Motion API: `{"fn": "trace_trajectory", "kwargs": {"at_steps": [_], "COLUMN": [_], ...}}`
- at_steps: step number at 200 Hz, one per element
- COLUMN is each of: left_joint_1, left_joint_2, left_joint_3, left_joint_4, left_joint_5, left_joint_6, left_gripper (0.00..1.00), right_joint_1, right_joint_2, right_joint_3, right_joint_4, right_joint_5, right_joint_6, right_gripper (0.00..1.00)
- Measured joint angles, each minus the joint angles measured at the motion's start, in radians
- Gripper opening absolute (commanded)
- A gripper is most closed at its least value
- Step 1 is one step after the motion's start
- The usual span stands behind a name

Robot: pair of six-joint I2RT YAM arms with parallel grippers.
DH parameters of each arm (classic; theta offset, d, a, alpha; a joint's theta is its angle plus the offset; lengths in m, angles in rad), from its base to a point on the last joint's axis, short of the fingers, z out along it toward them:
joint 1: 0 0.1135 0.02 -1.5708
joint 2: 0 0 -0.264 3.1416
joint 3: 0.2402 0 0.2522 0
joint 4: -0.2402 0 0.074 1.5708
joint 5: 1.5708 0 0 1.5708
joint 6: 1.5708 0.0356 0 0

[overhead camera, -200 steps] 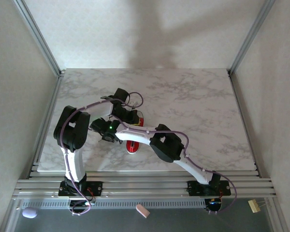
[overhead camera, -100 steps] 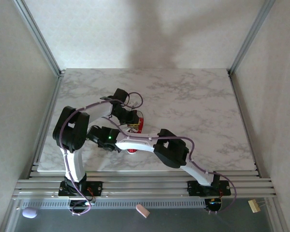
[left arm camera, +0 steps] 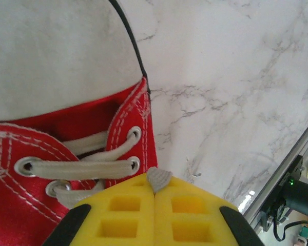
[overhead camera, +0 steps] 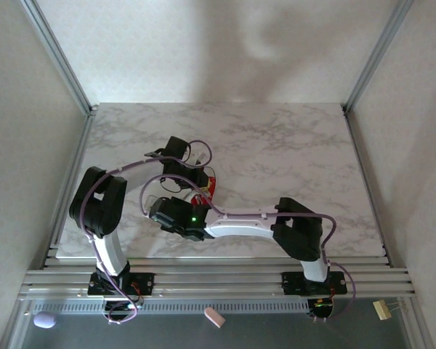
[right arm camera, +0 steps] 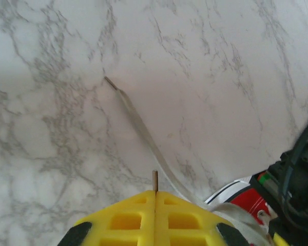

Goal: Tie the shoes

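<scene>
right fingers (right arm camera: 155,192) drew nearer over marble table (right arm camera: 195,77).

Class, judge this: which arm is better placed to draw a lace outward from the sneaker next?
Right, likely. The right fingers are shut on a lace tip over bare table, beside the sneaker. The left fingers pinch lace tight against the eyelets.

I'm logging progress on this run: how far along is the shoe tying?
Done: the white laces run through the eyelets of the red sneaker. In hand: the left gripper is shut on a bit of lace, and the right gripper on a lace tip. A loose strand lies flat on the marble table. Left: no knot or bow shows, so the tying itself.
</scene>
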Motion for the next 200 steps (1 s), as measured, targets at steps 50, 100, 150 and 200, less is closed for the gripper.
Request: {"fn": "trace_trajectory", "kwargs": {"at_steps": [50,100,150,200], "left_joint_1": [-0.005,-0.005,-0.005,-0.005], "left_joint_2": [-0.03,-0.067,-0.12,-0.12], "left_joint_3": [-0.07,-0.123,-0.185,-0.203], "left_joint_4": [0.098,0.174,0.234,0.275], "left_joint_5": [0.003,0.002,-0.003,-0.006], "left_joint_6": [-0.042,-0.076,-0.094,-0.108], "left_gripper": [0.0,0.0,0.0,0.0], "right_joint_1": [0.008,0.008,-0.035,-0.095], "right_joint_2": [-0.164,-0.304,-0.461,-0.552], "right_joint_3": [-0.212,-0.397,-0.569,-0.678], "right_joint_4": [0.166,0.296,0.388,0.444], "right_joint_5": [-0.064,-0.09,-0.145,-0.175], "right_joint_6": [0.172,0.327,0.473,0.618], "right_gripper": [0.0,0.0,0.0,0.0]}}
